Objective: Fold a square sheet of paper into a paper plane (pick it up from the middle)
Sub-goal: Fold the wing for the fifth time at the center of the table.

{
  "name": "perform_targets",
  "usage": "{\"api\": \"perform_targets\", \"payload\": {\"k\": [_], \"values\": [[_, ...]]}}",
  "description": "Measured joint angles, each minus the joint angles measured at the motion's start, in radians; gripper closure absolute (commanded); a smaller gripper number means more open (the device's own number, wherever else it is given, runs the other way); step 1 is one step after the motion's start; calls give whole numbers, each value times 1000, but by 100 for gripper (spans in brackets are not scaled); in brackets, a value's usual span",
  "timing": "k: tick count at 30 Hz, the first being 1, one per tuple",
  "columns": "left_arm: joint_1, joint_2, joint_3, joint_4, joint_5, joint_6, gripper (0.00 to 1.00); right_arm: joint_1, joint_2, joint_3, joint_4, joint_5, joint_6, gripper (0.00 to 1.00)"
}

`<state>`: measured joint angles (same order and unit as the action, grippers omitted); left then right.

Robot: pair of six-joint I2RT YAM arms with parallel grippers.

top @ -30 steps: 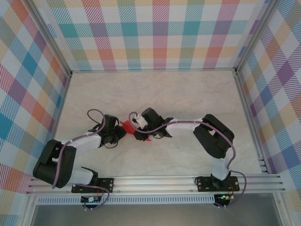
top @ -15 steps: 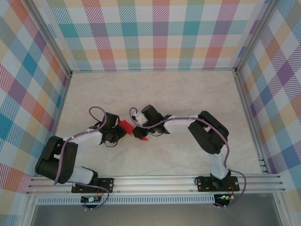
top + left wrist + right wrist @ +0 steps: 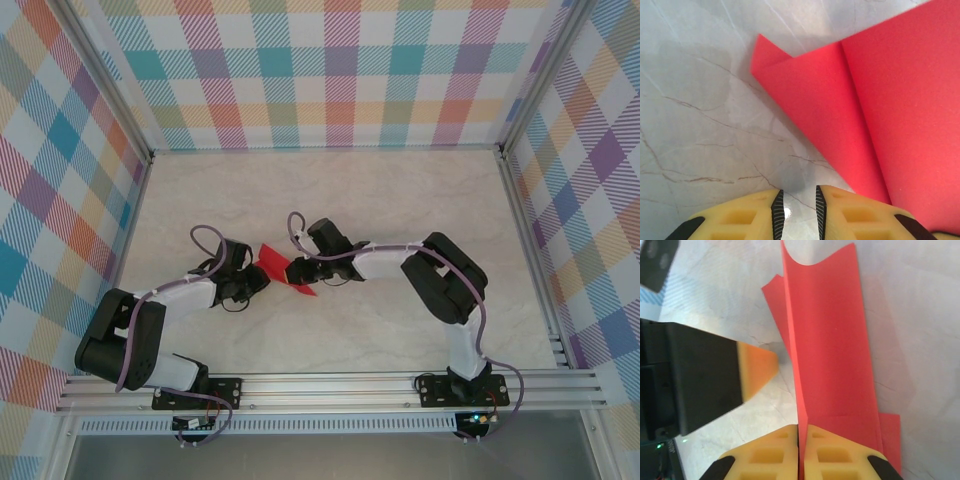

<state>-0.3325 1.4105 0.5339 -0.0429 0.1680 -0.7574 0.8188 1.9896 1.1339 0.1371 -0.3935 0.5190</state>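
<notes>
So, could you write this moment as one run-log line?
right hand: shut on folded red paper | left hand: slightly open, empty, beside it

Bright red paper [image 3: 271, 262], grey-veined marble table [image 3: 330, 200], pastel plaid walls [image 3: 330, 70].

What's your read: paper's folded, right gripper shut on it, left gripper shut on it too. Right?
No: the left gripper holds nothing. The left wrist view shows its jaws slightly apart over bare table, paper beside them. The paper is folded and the right gripper is shut on it.
</notes>
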Motion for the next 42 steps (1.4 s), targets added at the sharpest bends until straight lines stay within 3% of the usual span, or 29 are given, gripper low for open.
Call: {"api": "perform_targets", "payload": {"k": [19, 28, 42], "values": [[-38, 31, -47, 447, 121, -54, 77, 47, -215, -163, -78, 349, 154, 91], [-54, 132, -47, 484, 111, -89, 82, 47, -215, -185, -69, 348, 207, 90], [-59, 206, -9, 490, 108, -98, 76, 47, -215, -184, -66, 313, 97, 87]]}}
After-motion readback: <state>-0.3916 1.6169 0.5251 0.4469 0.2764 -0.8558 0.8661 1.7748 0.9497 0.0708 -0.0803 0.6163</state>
